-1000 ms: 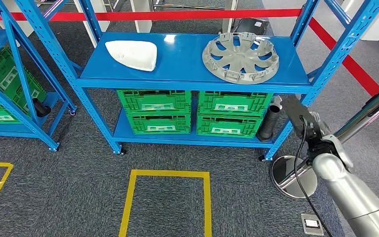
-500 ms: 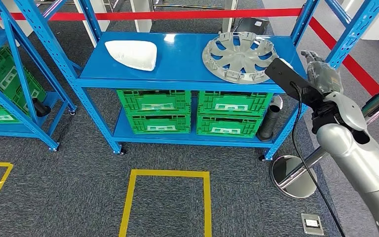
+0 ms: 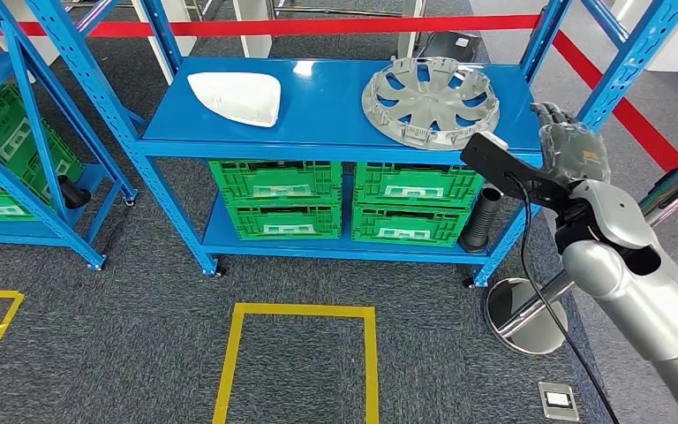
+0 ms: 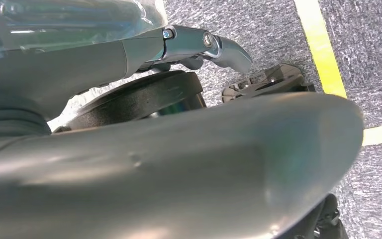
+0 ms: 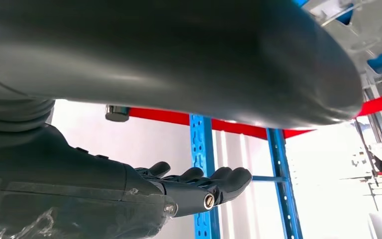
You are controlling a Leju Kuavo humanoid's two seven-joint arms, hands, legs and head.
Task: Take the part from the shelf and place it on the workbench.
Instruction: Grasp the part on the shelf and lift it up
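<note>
Head view: the grey wheel cover (image 3: pixel 430 100), which I am taking to be the part to fetch, is lying flat on the top level of the blue shelf (image 3: pixel 318 124), toward the shelf's right end, untouched. A white moulded shell (image 3: pixel 237 96) is sitting on the same level toward the shelf's left end, well apart from the wheel cover; it could equally be the part, and the pictures do not settle which. Under that level, green crates (image 3: pixel 346 199) are sitting side by side on the shelf's lower level, with a black ribbed tube (image 3: pixel 484 219) standing just beside the rightmost one.

The right hand (image 3: pixel 568 146) is hovering off the shelf's right front corner, near the wheel cover's rim but not touching it. In the right wrist view its fingers (image 5: pixel 199 181) are lying extended and apart with nothing in them, likely so they can slip over or under the rim. The left hand is hanging low by the floor; I cannot tell how its fingers are set.
</note>
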